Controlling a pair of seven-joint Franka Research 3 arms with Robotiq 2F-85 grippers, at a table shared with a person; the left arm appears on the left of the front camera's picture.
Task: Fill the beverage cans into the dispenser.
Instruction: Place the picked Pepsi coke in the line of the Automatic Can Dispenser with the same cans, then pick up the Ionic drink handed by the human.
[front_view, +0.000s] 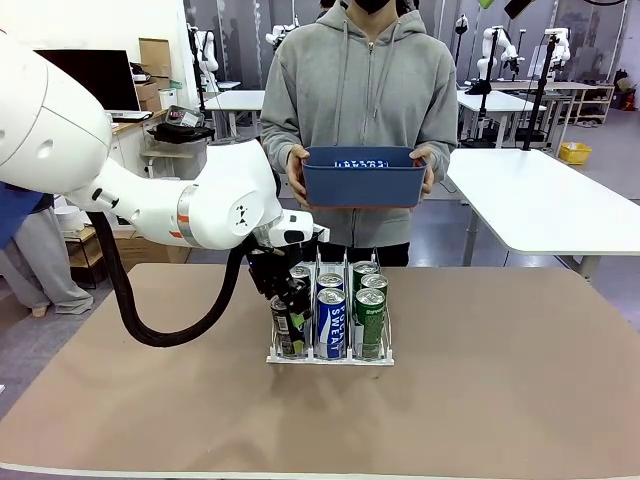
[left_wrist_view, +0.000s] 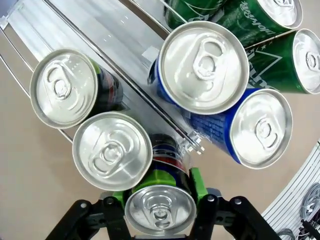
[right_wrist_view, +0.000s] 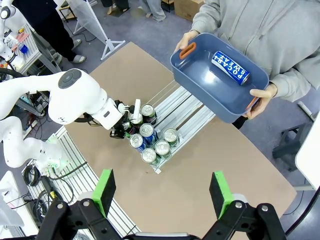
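The brown worktop spans the front view. A person in a grey hoodie stands at its 12 o'clock edge. The left arm enters from 9 o'clock and reaches to the centre of the worktop.

The person holds a blue bin in both hands above the 12 o'clock edge. One blue-white can lies on its side inside the bin.

The dispenser stands at the centre of the worktop, with its low lip towards 6 o'clock.
- The 9 o'clock lane holds black cans.
- The middle lane holds blue cans.
- The 3 o'clock lane holds green cans.

All cans in the dispenser stand upright with silver tops up.

The left end effector is lowered over the 9 o'clock lane. Its green pads sit close on either side of the front black can, at the lip end. It cannot be told whether the pads press on the can.

The right end effector hangs high above the worktop, its fingers spread wide with nothing between them.
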